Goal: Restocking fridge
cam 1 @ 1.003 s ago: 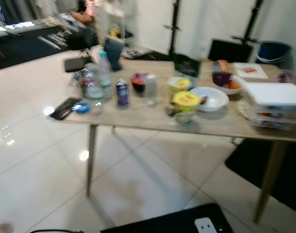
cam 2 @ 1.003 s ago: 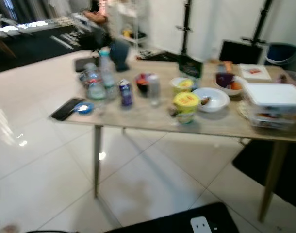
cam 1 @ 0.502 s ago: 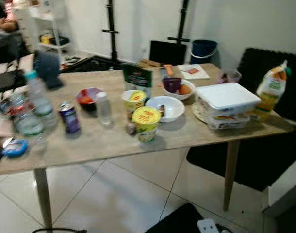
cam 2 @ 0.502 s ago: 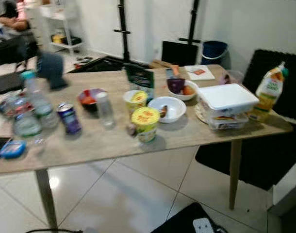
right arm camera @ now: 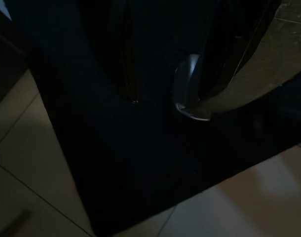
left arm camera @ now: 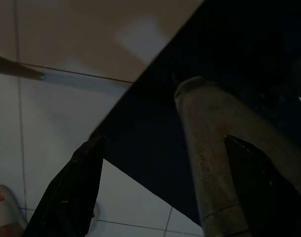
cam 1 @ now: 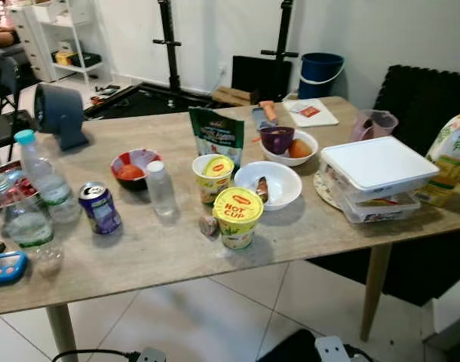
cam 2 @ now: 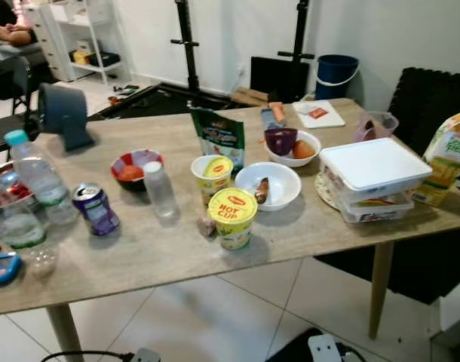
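Groceries crowd wooden table point(cam 1: 162, 260), yellow cup point(cam 1: 237, 217) frontmost.

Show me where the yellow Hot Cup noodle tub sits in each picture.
Left eye view: noodle tub near the table's front edge, just in front of the white bowl.
Right eye view: same spot, noodle tub before the white bowl.
Wrist views: dark floor, no tub.
Shared landmark: the white bowl.

bench point(cam 1: 154, 256): water bottles point(cam 1: 45, 181) left | can point(cam 1: 99, 208) beside them | noodle cup point(cam 1: 237, 217) front centre | bowl point(cam 1: 277, 183) behind it | lidded containers point(cam 1: 377, 177) right
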Controlling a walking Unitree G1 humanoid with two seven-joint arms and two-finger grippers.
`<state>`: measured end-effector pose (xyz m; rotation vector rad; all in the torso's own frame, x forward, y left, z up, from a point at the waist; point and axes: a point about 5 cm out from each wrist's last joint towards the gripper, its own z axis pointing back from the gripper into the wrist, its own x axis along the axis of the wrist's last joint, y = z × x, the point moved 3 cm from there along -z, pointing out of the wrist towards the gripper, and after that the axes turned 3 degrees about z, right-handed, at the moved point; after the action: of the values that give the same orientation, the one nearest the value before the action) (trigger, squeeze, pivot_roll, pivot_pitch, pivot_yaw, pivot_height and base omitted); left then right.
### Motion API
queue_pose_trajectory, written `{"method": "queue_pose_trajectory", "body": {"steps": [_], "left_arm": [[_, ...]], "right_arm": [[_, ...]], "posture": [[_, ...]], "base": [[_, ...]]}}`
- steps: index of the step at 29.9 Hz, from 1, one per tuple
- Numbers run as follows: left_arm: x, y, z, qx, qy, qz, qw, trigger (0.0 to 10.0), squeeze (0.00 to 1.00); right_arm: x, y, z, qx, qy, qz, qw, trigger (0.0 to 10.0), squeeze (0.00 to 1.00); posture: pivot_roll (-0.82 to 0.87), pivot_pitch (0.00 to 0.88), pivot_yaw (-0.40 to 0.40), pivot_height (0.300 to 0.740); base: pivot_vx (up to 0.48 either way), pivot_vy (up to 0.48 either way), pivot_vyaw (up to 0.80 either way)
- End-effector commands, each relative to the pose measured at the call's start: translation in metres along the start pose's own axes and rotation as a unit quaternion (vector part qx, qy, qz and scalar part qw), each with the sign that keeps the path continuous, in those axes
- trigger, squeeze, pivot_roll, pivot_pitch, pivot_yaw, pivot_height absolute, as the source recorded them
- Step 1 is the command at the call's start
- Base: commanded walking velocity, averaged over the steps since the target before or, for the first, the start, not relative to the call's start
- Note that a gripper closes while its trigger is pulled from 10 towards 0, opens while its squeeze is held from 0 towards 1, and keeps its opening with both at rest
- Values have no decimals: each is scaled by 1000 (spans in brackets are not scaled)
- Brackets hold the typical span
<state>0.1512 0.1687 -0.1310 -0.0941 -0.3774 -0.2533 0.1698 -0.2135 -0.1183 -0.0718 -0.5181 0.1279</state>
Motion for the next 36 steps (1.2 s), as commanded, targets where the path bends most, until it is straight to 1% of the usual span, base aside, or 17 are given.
{"method": "queue_pose_trajectory", "body": {"steps": [1,7,9,11,15,18,23,26,27,29,31,32,35,36], "left_arm": [[-9,0,1,-1,10,8,1000,10000,0],[-7,-1,0,-3,7,21,1000,10000,0],[-6,0,0,0,6,20,1000,10000,0],[-5,0,0,2,3,29,1000,10000,0],[-3,2,0,4,1,28,1000,10000,0],[-3,1,0,3,0,37,999,10000,0],[-2,1,0,2,-2,35,999,10000,0],[0,0,0,2,-3,38,999,10000,0],[0,0,0,2,-3,38,999,10000,0],[0,0,0,1,-3,38,999,10000,0],[0,0,0,1,-3,37,999,10000,0],[0,0,0,1,-3,37,999,10000,0],[-1,0,0,1,-2,37,999,10000,0],[-1,0,0,0,-2,36,999,10000,0]], "right_arm": [[-3,0,1,-1,2,-6,1000,10000,0],[-2,0,1,-1,-1,-10,1000,10000,0],[-1,0,0,-1,-3,-11,1000,10000,0],[0,-1,0,-1,-5,-12,1000,10000,0],[2,-1,0,-2,-6,-13,1000,10000,0],[3,-1,0,-2,-8,-15,1000,10000,0],[6,-4,0,-11,-16,-23,1000,10000,0],[15,-9,-1,-17,-30,-29,999,10000,0],[15,-9,-1,-17,-30,-29,999,10000,0],[23,-12,-1,-21,-43,-32,998,10000,0],[39,-20,0,-31,-70,-38,996,10000,0],[52,-27,1,-39,-95,-47,994,10000,0],[73,-42,5,-53,-137,-65,987,10000,0],[79,-51,7,-59,-152,-70,984,10000,0]], "posture": [[-95,0,36,740],[-95,0,34,740],[-96,0,34,740],[-97,0,35,740],[-97,0,36,740],[-97,0,37,740],[-96,0,38,740],[-96,0,37,740],[-96,0,37,740],[-96,0,37,740],[-97,0,35,740],[-98,0,35,740],[-101,0,38,740],[-101,0,38,740]], "base": [[0,0,0],[0,0,0],[0,-326,0],[0,-444,0],[0,-446,0],[0,0,0],[0,0,0],[0,0,0],[0,0,0],[0,0,0],[0,0,0],[0,0,0],[0,0,0],[0,0,0]]}}
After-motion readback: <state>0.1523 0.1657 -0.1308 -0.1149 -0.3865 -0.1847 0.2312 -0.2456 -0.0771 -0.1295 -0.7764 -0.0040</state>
